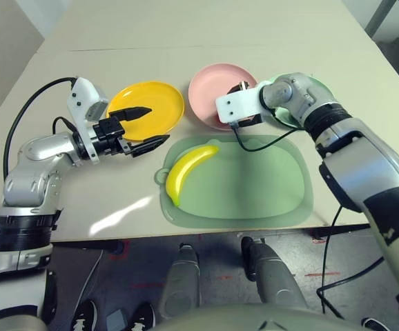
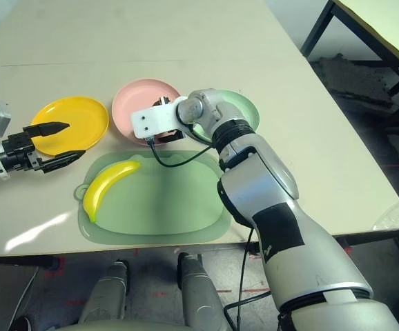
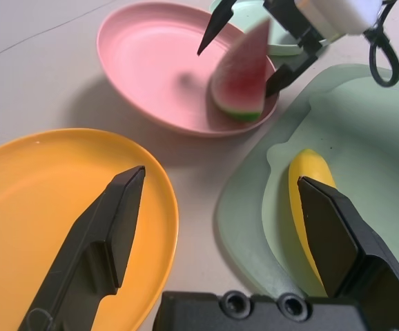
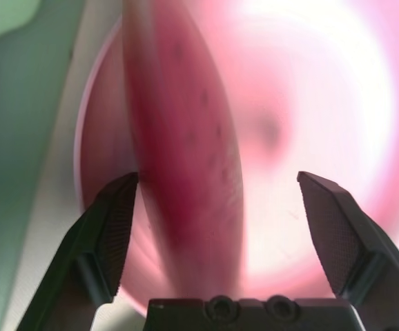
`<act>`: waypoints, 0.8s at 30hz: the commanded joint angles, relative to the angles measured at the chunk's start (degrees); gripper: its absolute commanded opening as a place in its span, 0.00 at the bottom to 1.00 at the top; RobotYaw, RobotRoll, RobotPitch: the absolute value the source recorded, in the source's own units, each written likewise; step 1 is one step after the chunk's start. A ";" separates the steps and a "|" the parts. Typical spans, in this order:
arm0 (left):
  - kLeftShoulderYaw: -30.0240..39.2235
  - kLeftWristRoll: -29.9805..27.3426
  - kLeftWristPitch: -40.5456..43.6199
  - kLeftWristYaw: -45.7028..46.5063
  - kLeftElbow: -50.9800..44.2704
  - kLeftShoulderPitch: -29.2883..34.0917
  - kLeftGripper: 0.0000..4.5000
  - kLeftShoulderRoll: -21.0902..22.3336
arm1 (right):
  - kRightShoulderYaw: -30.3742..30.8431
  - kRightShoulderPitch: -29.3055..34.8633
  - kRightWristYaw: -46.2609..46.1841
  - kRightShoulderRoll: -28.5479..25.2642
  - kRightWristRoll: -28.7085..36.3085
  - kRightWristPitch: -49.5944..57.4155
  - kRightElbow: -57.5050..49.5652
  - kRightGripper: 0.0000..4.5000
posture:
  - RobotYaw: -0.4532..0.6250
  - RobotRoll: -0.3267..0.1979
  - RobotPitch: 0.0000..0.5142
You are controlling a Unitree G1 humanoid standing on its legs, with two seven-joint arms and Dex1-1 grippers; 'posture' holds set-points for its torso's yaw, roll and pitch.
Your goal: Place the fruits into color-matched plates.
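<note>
1. Nearest the robot: pale green mat [image 1: 255, 186], with the yellow banana [image 1: 186, 172] lying at its 9 o'clock edge, curved, one tip toward 1 o'clock, the other toward 6 o'clock.
2. At 10 o'clock from the banana: left gripper [image 1: 143, 127], hovering at the near rim of the orange-yellow plate [image 1: 154, 107], fingers spread apart and grasping nothing; one finger over the plate, the other over the bare table [image 1: 117, 200] between plate and mat.
3. Beyond the mat at 12 o'clock: pink plate [image 1: 210, 83], holding the watermelon wedge [image 3: 244, 76], which stands on its green rind at the plate's near side, pointed tip up.
4. Over that same plate: right gripper [image 4: 220, 200], fingers parted on either side of the wedge, released, with a gap visible on one side only in the left wrist view.
5. Farthest, at 3 o'clock from the pink plate: mint green plate [image 2: 244, 110], mostly hidden behind the right arm; contents impossible to tell.
</note>
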 commanded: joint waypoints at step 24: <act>-4.98 7.45 -15.69 -11.22 7.59 -5.72 1.00 2.91 | -25.69 28.48 35.93 -16.19 39.78 43.91 -59.34 1.00 | 0.39 0.62 0.42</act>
